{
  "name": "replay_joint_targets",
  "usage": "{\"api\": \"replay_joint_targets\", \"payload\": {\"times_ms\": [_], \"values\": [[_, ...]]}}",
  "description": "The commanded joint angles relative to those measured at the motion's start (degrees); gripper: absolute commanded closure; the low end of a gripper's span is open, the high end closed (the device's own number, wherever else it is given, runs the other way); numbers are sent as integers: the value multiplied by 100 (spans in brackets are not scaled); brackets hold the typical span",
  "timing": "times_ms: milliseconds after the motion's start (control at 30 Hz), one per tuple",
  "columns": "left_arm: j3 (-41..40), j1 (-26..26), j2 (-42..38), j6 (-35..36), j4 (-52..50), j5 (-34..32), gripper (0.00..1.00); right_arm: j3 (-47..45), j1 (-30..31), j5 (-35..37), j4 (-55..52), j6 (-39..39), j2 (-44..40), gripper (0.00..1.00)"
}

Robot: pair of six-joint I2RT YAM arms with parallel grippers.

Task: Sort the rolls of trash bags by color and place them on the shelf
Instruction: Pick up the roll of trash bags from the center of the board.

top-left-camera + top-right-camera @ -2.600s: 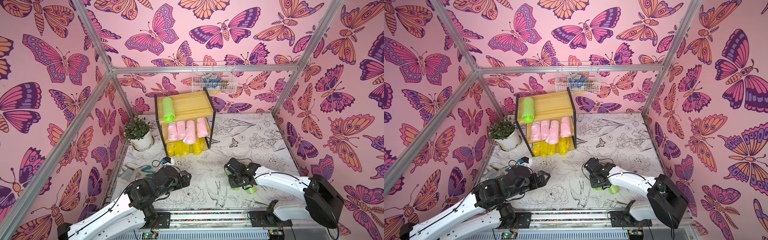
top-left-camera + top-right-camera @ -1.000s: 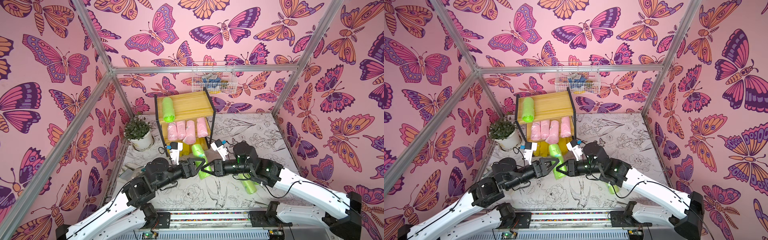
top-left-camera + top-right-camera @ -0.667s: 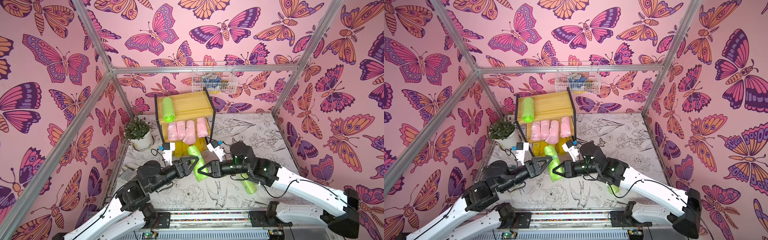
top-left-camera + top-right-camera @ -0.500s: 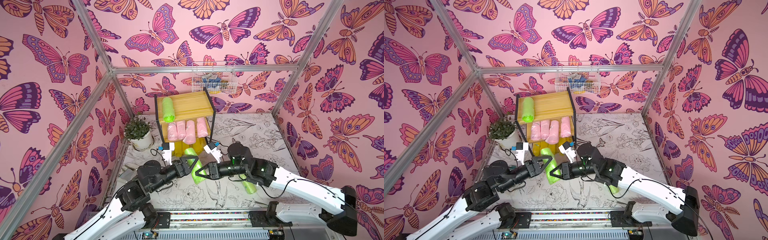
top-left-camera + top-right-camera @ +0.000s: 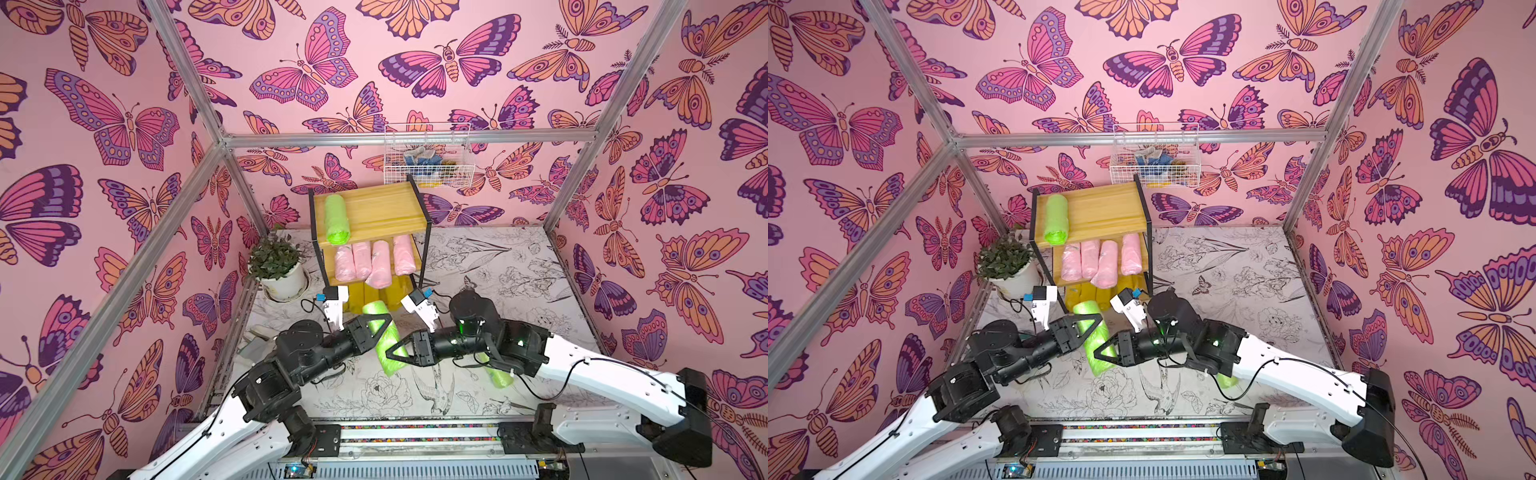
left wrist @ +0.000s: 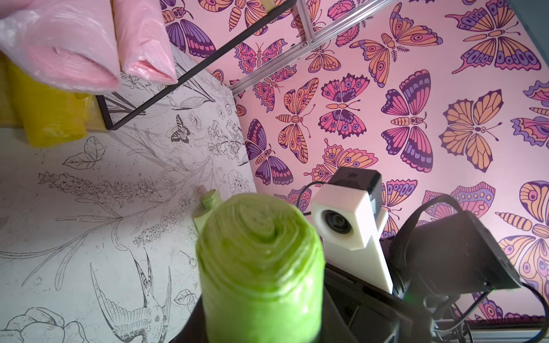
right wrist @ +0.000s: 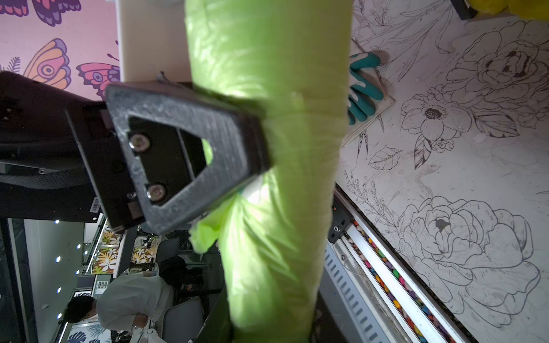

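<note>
Left end effector (image 5: 380,327) clamped high on the lime green roll (image 5: 385,340), right end effector (image 5: 392,353) gripping lower — mid-air at frame centre. Likely a handover: shelf (image 5: 374,208) just above centre, nearer the left arm (image 5: 299,353), green tier uppermost.

We record the left arm (image 5: 266,382) and right arm (image 5: 582,370) both stretched inward, forearms near level, the 2 grippers meeting almost tip to tip. The left gripper (image 5: 380,326) is clamped on the upper part of the green roll (image 5: 375,309). The right gripper (image 5: 395,353) grips that same roll lower down.
</note>
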Motion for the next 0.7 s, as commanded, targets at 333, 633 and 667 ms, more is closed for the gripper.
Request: {"api": "replay_joint_targets", "payload": {"times_ms": [333,633,667], "values": [[436,74,-10,-196,-800,-737,100,-211,18,1175,-366,-62,-832,28],[688,92,419,-995,-1071,-1231,100,-602,593,2640,-248,399,-1128,19],[660,92,434,-1063,-1074,-1240,100,-629,628,2648,-187,473,-1071,17]]}}
